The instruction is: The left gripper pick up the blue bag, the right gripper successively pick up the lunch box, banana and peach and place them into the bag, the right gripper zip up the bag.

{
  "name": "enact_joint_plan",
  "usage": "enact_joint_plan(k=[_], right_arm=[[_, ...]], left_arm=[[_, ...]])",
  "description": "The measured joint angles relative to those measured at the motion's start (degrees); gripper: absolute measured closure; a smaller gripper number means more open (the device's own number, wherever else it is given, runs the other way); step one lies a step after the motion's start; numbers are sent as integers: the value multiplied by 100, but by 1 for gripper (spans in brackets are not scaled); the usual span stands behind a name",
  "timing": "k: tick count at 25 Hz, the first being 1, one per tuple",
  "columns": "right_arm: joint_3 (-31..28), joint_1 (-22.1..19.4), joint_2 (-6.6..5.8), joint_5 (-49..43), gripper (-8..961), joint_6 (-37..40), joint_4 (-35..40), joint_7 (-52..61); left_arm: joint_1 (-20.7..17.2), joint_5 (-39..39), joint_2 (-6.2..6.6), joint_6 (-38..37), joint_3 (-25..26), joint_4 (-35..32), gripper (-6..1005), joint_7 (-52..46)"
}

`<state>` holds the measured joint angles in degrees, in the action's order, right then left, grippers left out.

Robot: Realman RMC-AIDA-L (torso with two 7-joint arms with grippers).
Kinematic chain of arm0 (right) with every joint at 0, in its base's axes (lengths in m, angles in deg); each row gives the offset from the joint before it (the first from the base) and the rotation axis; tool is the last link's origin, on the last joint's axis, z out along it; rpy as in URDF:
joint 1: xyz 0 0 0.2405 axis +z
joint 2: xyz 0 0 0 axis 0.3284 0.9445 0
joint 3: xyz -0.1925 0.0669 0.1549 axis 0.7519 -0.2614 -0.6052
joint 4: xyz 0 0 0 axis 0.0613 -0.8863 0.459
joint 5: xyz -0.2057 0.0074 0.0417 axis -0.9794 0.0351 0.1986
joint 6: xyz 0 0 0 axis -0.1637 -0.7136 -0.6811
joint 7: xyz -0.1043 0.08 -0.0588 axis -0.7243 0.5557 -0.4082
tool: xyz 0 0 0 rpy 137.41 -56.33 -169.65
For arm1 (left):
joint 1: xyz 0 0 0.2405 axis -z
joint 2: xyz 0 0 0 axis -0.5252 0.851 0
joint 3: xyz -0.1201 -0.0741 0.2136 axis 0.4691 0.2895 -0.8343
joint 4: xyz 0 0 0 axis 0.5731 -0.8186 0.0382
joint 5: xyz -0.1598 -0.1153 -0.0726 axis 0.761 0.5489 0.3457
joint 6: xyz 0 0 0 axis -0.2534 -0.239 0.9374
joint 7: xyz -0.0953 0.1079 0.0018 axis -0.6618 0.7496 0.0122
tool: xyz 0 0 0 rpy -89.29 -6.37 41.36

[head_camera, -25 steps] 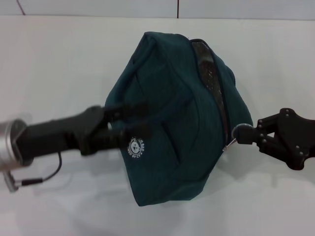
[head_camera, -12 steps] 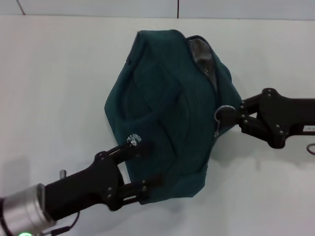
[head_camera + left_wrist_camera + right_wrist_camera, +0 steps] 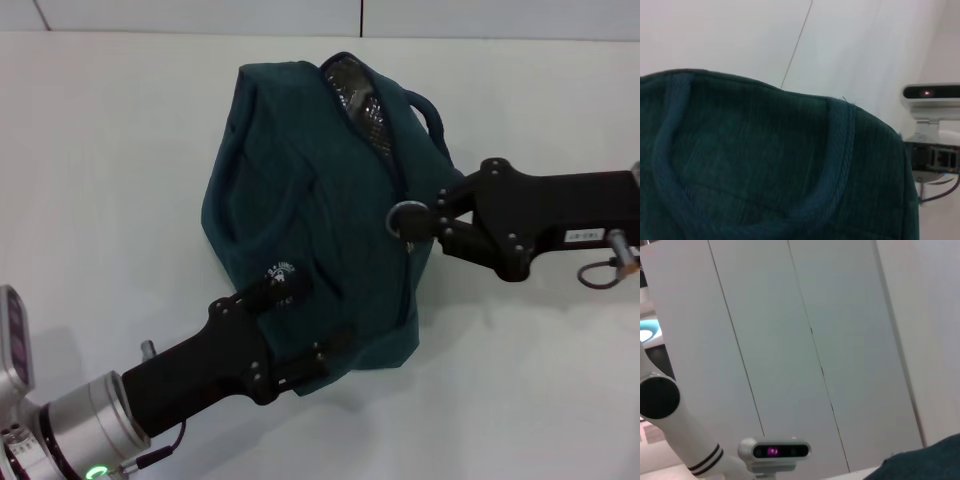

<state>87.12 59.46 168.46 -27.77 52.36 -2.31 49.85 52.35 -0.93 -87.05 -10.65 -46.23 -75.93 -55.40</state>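
The blue bag [image 3: 300,190] is held up over the white table, bulging, with one loop handle [image 3: 432,112] at its far side. Its zipper is closed along most of its length, and silver foil lining [image 3: 360,95] shows in the short open stretch at the far end. My left gripper [image 3: 298,325] comes from the lower left and is shut on the bag's near bottom edge. My right gripper [image 3: 428,220] reaches in from the right and is shut on the metal ring pull [image 3: 405,219]. The lower part of the left wrist view is filled by bag fabric [image 3: 765,165]. The lunch box, banana and peach are out of view.
The white table [image 3: 110,180] lies under the bag, with a wall seam behind it. A cable loop [image 3: 600,272] hangs at my right wrist. The right wrist view shows wall panels, my left arm's wrist camera [image 3: 774,451] and a corner of the bag [image 3: 927,462].
My right gripper has drawn the ring pull up along the zipper toward the far end, so the open gap is shorter. The bag has shifted left, and my left arm has swung to the lower left.
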Motion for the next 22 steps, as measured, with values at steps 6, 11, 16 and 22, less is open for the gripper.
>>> enact_joint_plan(k=[6,11,16,22], right_arm=[[134,90,17,39,943,-171,-29,-11],[261,125,33,342,943,-139,-29,-135],[301,82,30,673,943,-174,-89,-374],[366,82,22,659,943,-374,-109,-416]], left_arm=[[5,178,-4,23,46,12,142,-116],[190,307,10,186,46,16,142,-112],[298,288,45,197,16,-22,141,-333],[262,157,69,-226,-90,-69,137,-718]])
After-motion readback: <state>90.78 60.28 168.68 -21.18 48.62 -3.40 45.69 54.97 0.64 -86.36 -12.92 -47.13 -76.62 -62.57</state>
